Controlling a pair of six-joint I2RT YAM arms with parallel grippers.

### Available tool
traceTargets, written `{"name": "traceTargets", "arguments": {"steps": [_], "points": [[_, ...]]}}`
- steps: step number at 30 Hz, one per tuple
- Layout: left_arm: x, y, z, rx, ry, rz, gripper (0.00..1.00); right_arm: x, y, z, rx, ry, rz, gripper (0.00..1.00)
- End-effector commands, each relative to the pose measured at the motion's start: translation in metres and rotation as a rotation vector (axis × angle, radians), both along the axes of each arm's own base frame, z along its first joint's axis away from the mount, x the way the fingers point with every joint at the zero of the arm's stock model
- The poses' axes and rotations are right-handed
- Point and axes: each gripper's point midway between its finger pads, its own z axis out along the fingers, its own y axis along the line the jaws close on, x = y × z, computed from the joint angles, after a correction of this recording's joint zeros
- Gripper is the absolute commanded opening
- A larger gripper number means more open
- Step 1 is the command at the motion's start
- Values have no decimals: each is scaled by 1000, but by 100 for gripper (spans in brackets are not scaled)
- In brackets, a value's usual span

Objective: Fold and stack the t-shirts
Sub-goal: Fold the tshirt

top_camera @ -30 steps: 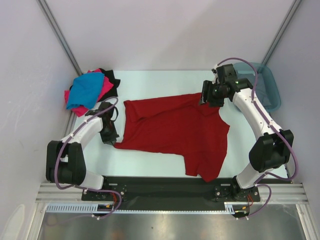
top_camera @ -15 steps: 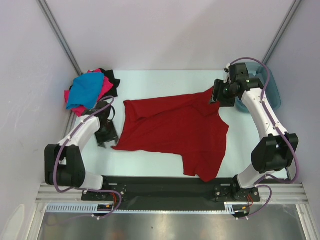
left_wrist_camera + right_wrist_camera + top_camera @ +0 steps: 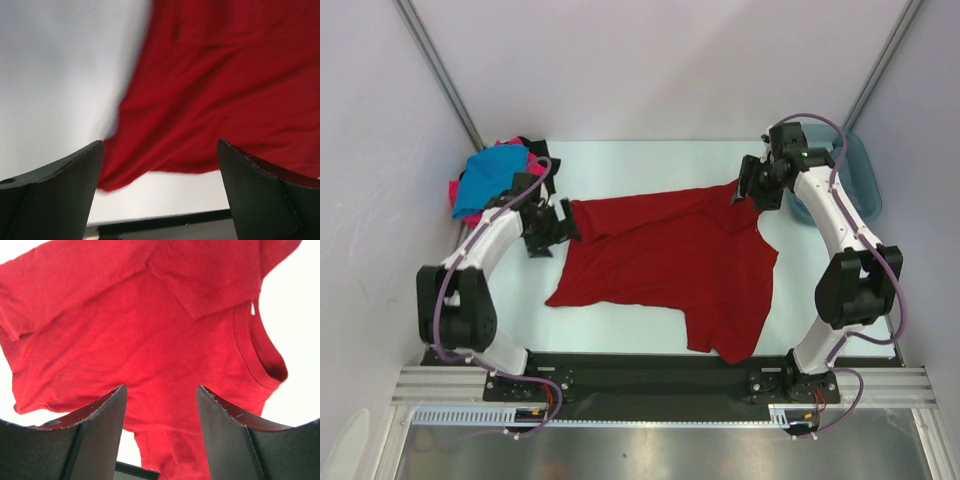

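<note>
Dark red t-shirt point(image 3: 670, 260): left gripper point(image 3: 563, 226) let go, jaws apart, and moved along the surface's left edge to the shirt's far corner. Right gripper point(image 3: 748, 192) seemingly apart. Flattening unfinished.

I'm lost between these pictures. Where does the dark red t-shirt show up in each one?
Top external: the dark red t-shirt lies spread across the middle, between the two arms.
Left wrist: it fills the upper right, beyond the open jaws.
Right wrist: it covers most of the picture, collar at the right.
Shared landmark: the pale table shows past the shirt's edges in every view.
</note>
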Motion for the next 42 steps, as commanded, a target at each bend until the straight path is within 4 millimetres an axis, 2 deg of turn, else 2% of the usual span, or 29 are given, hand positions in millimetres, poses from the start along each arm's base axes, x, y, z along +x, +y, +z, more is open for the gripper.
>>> {"name": "traceTargets", "arguments": {"steps": [1,2,3,4,6,7,10,13,16,18,19,20,21,25,27,28,31,34,39,42], "points": [[64,-52,27,-274,-199,-151,100,30,14,24,79,-78,-18,64],[75,-55,29,-289,-214,-150,100,33,18,26,98,-80,-17,63],[88,-58,14,-303,-192,-150,100,36,21,28,107,-83,-17,63],[104,-59,23,-306,-222,-151,100,43,24,32,111,-89,-15,63],[122,-54,5,-267,-195,-125,100,48,31,35,107,-95,-11,63],[136,-54,9,-261,-220,-121,100,48,33,36,102,-85,-9,63],[165,-53,0,-245,-242,-116,100,57,40,35,88,-90,-5,63],[183,-48,-14,-206,-223,-100,100,59,44,35,95,-78,-1,63],[202,-42,-10,-162,-268,-89,100,65,49,34,100,-87,28,63],[209,-38,-20,-136,-253,-69,100,70,46,28,88,-79,34,63],[219,-35,-14,-122,-267,-55,100,71,45,28,89,-69,37,63],[218,-33,-24,-112,-232,-42,100,73,46,29,93,-59,45,63],[221,-32,-24,-105,-233,-28,100,78,45,31,89,-65,46,63],[234,-21,-21,-45,-262,4,100,86,44,28,94,-63,53,63],[234,-16,-24,-21,-253,10,100,88,43,28,100,-56,51,63],[238,-13,-18,-6,-264,16,100,91,43,28,98,-61,52,63],[233,-7,-21,30,-225,23,100,95,42,24,104,-57,47,63],[233,-7,-24,28,-219,27,100,97,43,26,109,-59,48,63],[222,-7,-26,28,-164,25,100,100,42,24,110,-55,43,63],[216,-7,-35,36,-130,27,100,100,41,23,111,-53,40,63]]}}
